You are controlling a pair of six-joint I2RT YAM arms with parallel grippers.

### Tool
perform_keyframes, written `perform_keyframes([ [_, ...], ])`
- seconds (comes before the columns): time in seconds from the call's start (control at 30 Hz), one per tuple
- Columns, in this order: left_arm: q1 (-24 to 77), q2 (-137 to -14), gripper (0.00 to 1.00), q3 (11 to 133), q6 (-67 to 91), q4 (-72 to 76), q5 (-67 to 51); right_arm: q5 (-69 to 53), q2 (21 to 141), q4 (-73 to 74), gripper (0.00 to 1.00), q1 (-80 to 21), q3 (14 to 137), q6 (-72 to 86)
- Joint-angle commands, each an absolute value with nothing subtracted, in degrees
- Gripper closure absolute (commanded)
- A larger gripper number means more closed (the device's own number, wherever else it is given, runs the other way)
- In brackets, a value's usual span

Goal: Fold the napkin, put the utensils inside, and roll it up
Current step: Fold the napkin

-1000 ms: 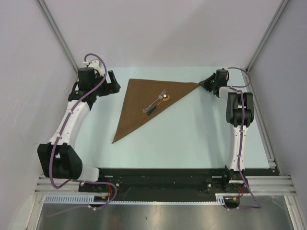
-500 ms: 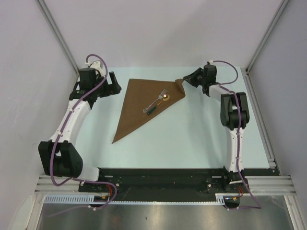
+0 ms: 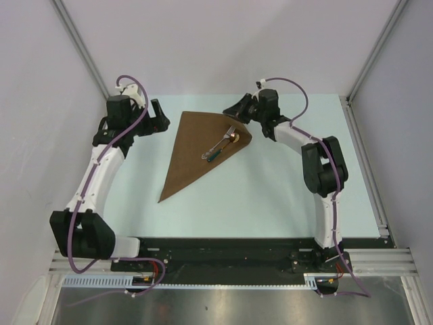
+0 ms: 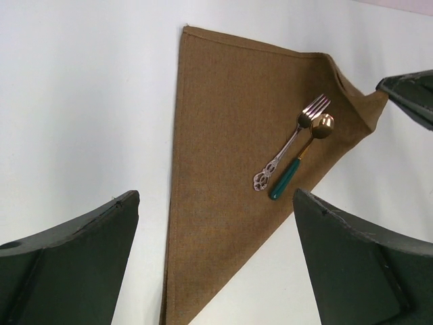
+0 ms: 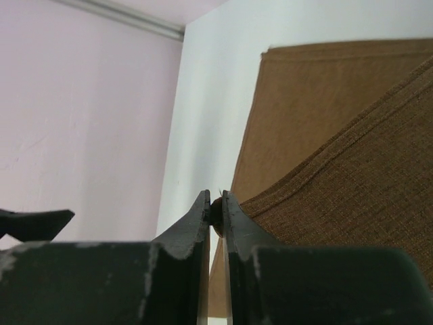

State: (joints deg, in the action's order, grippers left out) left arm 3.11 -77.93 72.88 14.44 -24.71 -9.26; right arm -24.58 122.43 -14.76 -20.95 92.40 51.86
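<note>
Right gripper (image 5: 215, 206) pinched a lifted corner of the napkin (image 3: 193, 152).
Left gripper (image 3: 161, 115) spread; a low, slow fold would probably spare the utensils (image 4: 287, 145).

Place: a robot lab test cell.
Enclosure: plain pale walls (image 3: 40, 135) and aluminium frame posts (image 3: 81, 51) boxed in a bare pale table (image 3: 270, 196).
Rig: left arm (image 3: 101, 162) and right arm (image 3: 331, 196) were bolted to a black base rail (image 3: 223, 244), trailing purple cables (image 3: 289, 80).

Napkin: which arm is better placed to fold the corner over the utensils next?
Right. The right gripper is shut on the napkin's raised corner, just beside the fork and spoon. The left gripper is open and hangs off the cloth's opposite side, holding nothing.
</note>
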Motion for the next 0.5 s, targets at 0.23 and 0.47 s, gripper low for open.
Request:
perform_keyframes([
  [0.23,2.02,-74.71,0.0,74.53,12.57,-23.29,-8.09,-28.82,116.01,-16.44,1.0,-27.68,87.45,50.1],
  [0.47,1.93,-74.88,0.0,74.18,12.92,-22.76,-8.96,-28.83,114.09,-14.85,1.0,-30.93,85.26,48.25],
])
